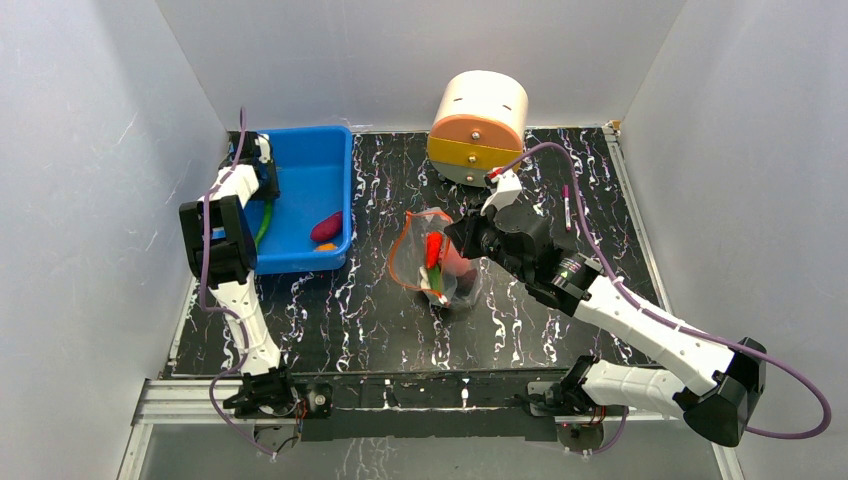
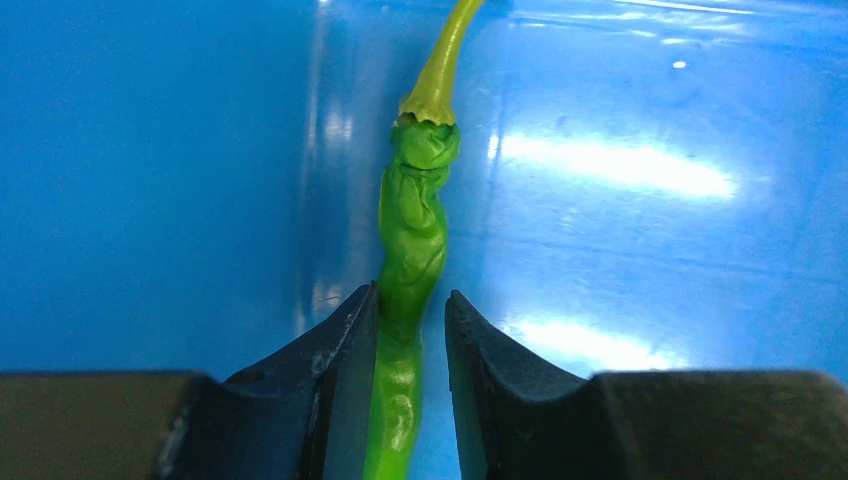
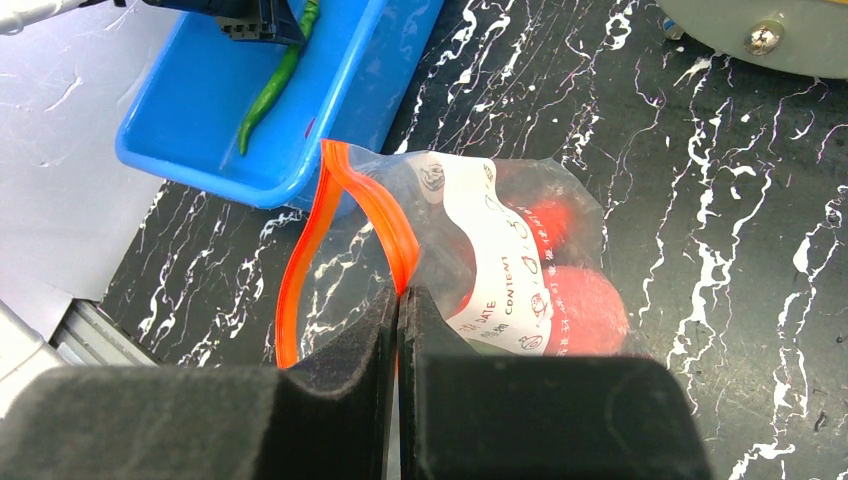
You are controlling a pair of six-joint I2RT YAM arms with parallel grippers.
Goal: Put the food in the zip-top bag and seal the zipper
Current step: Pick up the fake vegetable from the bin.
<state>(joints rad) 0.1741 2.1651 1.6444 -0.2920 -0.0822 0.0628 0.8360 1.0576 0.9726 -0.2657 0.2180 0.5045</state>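
The step in hand was fetching the next piece of food. The left end effector (image 2: 412,330) was down inside the blue bin (image 1: 310,170), narrowly spread astride the long green pepper (image 2: 412,230). One jaw touched the pepper's side, while a sliver of blue showed between it and the other jaw, so I judged this a grasp being set up and not yet a firm pinch. The pepper lay along the bin floor near the left wall, stem end pointing away from the wrist. Also in the bin were the dark purple piece (image 1: 327,226) and the small orange piece (image 1: 326,247), close together near the front right corner.

Mid-desk (image 1: 560,330), the right end effector (image 3: 398,300) was pressed together on the zipper (image 3: 350,200), pinching one lip so the mouth of the zip-top bag (image 3: 480,230) stood open in a loop facing the bin. The bag already held the pink-red round fruit (image 3: 585,310) and the red chili (image 1: 433,250) (the white label hid much of the rest).

The next move seemed to call for a secure hold on the slim pepper, which could roll or slip. It would then need lifting over the bin wall and feeding lengthwise into the bag. The two small pieces and the sealing remained.
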